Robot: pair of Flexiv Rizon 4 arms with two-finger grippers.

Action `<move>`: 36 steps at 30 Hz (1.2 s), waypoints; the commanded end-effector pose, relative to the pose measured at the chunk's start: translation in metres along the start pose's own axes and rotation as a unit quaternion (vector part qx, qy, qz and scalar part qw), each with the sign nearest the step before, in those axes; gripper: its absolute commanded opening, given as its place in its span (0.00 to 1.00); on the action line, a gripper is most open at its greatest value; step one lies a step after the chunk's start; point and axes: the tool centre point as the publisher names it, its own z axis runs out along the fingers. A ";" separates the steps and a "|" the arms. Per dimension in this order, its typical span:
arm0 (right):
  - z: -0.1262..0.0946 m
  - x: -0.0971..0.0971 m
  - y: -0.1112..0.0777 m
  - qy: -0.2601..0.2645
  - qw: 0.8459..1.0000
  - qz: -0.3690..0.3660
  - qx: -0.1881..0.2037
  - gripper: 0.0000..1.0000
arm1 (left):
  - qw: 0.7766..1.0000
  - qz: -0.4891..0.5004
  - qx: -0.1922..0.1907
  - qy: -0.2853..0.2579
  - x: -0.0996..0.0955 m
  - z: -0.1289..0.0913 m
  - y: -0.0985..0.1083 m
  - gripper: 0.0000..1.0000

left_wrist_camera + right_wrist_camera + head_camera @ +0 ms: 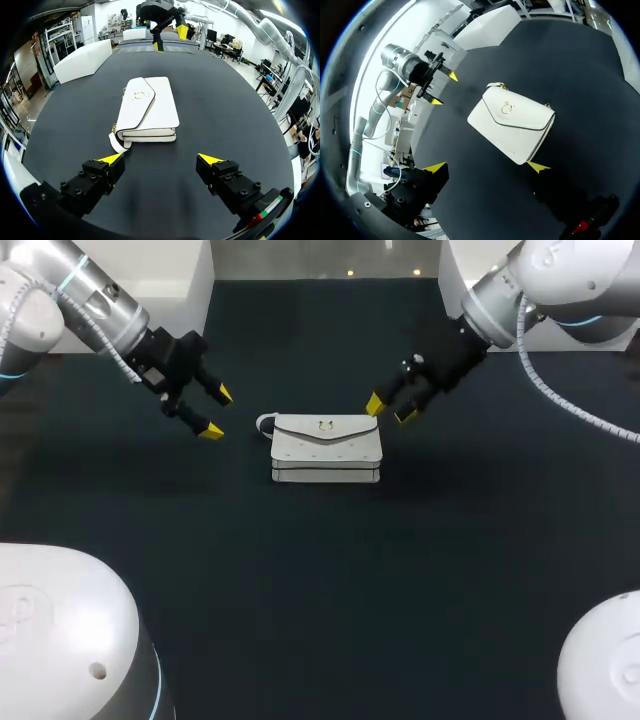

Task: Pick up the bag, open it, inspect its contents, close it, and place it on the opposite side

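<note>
— Left gripper [161,160] is right up close in its own wrist cam, yellow fingers spread wide, nothing between them. Anyone see where the bag [150,107] sits?

— Yep, it's a white bag lying flat on the dark table [320,620], flap [134,102] facing up and closed, with a round ring clasp [139,95] on it. It's about midway between the table's left and right edges, a bit closer to the far edge than the near one. A little loop of strap [116,143] pokes out of the end facing the left gripper, which hangs near that end but apart from it.

— And the right gripper [390,410]?

— Spread open too, holding nothing, hanging by the bag's far right corner. In its wrist cam one yellow tip sits right at a corner of the bag; can't tell if it actually touches.
</note>
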 end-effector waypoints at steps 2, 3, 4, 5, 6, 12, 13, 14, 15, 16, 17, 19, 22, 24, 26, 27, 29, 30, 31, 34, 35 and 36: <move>0.001 0.004 0.003 -0.211 0.975 -0.040 0.053 1.00 | 1.000 0.001 0.002 0.000 -0.001 0.001 0.001 1.00; 0.001 0.004 0.003 -0.211 0.975 -0.040 0.053 1.00 | 1.000 0.001 0.002 0.000 -0.001 0.001 0.001 1.00; 0.001 0.004 0.003 -0.211 0.975 -0.040 0.053 1.00 | 1.000 0.001 0.002 0.000 -0.001 0.001 0.001 1.00; 0.001 0.004 0.003 -0.211 0.975 -0.040 0.053 1.00 | 1.000 0.001 0.002 0.000 -0.001 0.001 0.001 1.00; 0.001 0.004 0.003 -0.211 0.975 -0.040 0.053 1.00 | 1.000 0.001 0.002 0.000 -0.001 0.001 0.001 1.00; 0.003 0.008 0.005 -0.224 0.970 -0.073 0.053 1.00 | 1.000 0.001 0.002 0.000 -0.001 0.001 0.001 1.00; 0.004 0.014 0.006 -0.233 0.966 -0.106 0.049 1.00 | 1.000 0.001 0.002 0.000 -0.001 0.001 0.001 1.00; 0.005 0.017 0.007 -0.243 0.960 -0.130 0.049 1.00 | 1.000 0.001 0.002 0.000 -0.001 0.001 0.001 1.00; 0.006 0.018 0.008 -0.255 0.955 -0.147 0.047 1.00 | 1.000 0.008 0.001 0.000 -0.002 0.002 -0.001 1.00; 0.006 0.021 0.008 -0.262 0.947 -0.183 0.044 1.00 | 1.000 0.020 0.005 -0.002 -0.003 0.003 -0.003 1.00; 0.007 0.022 0.008 -0.264 0.943 -0.196 0.043 1.00 | 1.000 0.024 0.013 0.000 -0.004 0.003 -0.005 1.00; 0.009 0.024 0.008 -0.282 0.931 -0.226 0.046 1.00 | 0.999 0.040 0.013 -0.002 -0.004 0.003 -0.008 1.00; 0.014 0.026 0.008 -0.299 0.916 -0.264 0.050 1.00 | 0.998 0.058 0.020 -0.009 -0.008 0.000 -0.012 1.00; 0.016 0.028 0.007 -0.308 0.907 -0.282 0.048 1.00 | 0.997 0.070 0.023 -0.016 -0.010 -0.003 -0.014 1.00; 0.018 0.029 0.005 -0.319 0.899 -0.297 0.045 1.00 | 0.996 0.082 0.022 -0.023 -0.011 -0.004 -0.017 1.00; 0.019 0.029 0.005 -0.327 0.893 -0.304 0.046 1.00 | 0.996 0.087 0.024 -0.027 -0.011 -0.005 -0.018 1.00; 0.021 0.030 0.003 -0.337 0.886 -0.317 0.045 1.00 | 0.994 0.099 0.022 -0.033 -0.012 -0.006 -0.020 1.00; 0.022 0.030 0.003 -0.342 0.882 -0.322 0.046 1.00 | 0.994 0.104 0.021 -0.038 -0.012 -0.007 -0.021 1.00; 0.023 0.031 0.002 -0.350 0.876 -0.329 0.046 1.00 | 0.993 0.110 0.022 -0.040 -0.012 -0.008 -0.021 1.00; 0.026 0.034 -0.001 -0.367 0.860 -0.353 0.036 1.00 | 0.991 0.126 0.019 -0.050 -0.013 -0.011 -0.024 1.00; 0.027 0.036 -0.003 -0.373 0.853 -0.363 0.032 1.00 | 0.990 0.131 0.017 -0.054 -0.014 -0.012 -0.025 1.00; 0.028 0.036 -0.004 -0.379 0.852 -0.361 0.030 1.00 | 0.989 0.135 0.015 -0.055 -0.015 -0.012 -0.026 1.00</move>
